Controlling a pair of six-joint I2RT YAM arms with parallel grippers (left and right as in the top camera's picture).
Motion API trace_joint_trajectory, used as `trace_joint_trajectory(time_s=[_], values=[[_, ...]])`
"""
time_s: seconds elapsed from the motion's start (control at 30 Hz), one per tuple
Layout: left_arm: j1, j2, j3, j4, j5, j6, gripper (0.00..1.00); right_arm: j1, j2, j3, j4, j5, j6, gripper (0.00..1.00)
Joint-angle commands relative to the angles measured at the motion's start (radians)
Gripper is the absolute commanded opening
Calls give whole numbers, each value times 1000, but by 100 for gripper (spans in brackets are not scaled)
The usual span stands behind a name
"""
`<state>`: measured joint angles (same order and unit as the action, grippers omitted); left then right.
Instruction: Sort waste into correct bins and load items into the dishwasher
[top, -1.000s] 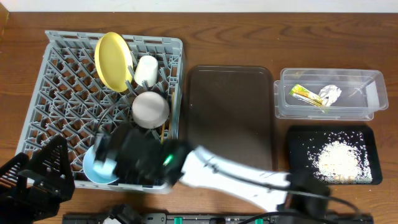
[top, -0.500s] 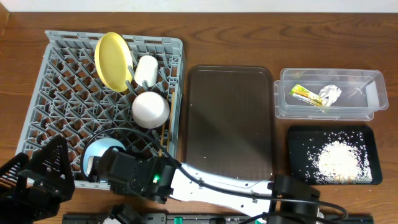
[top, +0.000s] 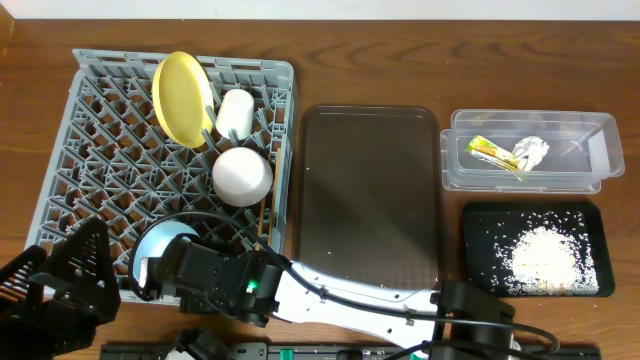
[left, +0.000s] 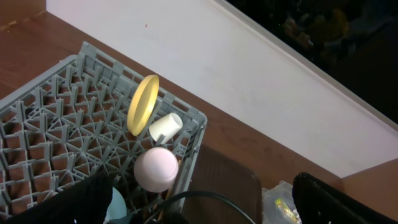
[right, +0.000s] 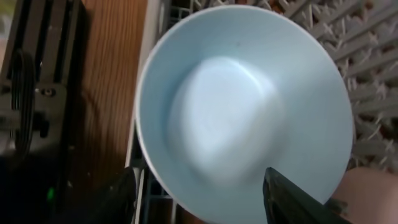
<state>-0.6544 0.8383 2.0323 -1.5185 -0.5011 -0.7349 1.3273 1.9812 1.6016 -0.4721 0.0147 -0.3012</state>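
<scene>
Two fingers (right: 298, 202) of the right gripper (right: 202, 186) stand spread either side of the light blue round bowl's near rim, no firm hold visible, bowl seated in the grey plastic lattice dish rack's (top: 100, 150) lower middle part in the overhead view; best exit looks straight up, not nudging the rim.

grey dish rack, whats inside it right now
The grey dish rack holds a yellow plate on edge, a white cup, a white bowl and a light blue bowl. The right arm covers its near right corner, so anything there is hidden.
</scene>
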Motion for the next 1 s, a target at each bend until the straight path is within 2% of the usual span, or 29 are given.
trace_joint_trajectory(time_s=[0.0, 0.13, 0.27, 0.37, 0.47, 0.5, 0.77, 0.87, 0.97], values=[[5, -3, 3, -1, -16, 9, 94, 16, -17, 5, 8, -8, -132, 65], [5, -3, 3, -1, -16, 9, 94, 16, -8, 5, 8, -28, -201, 64], [5, -3, 3, -1, -16, 9, 94, 16, 23, 5, 8, -84, -278, 55], [5, -3, 3, -1, -16, 9, 94, 15, 45, 5, 9, -86, -300, 40], [5, -3, 3, -1, -16, 9, 94, 15, 46, 5, 10, -79, -299, 9], [5, -3, 3, -1, -16, 9, 94, 15, 46, 5, 12, -74, -299, 1], [5, -3, 3, -1, -16, 9, 94, 14, -29, 7, 17, 38, -287, 1], [5, -3, 3, -1, -16, 9, 94, 8, -93, 7, 28, 100, -231, 1], [5, -3, 3, -1, -16, 10, 94, -20, -158, 7, 43, 69, -122, 1]])
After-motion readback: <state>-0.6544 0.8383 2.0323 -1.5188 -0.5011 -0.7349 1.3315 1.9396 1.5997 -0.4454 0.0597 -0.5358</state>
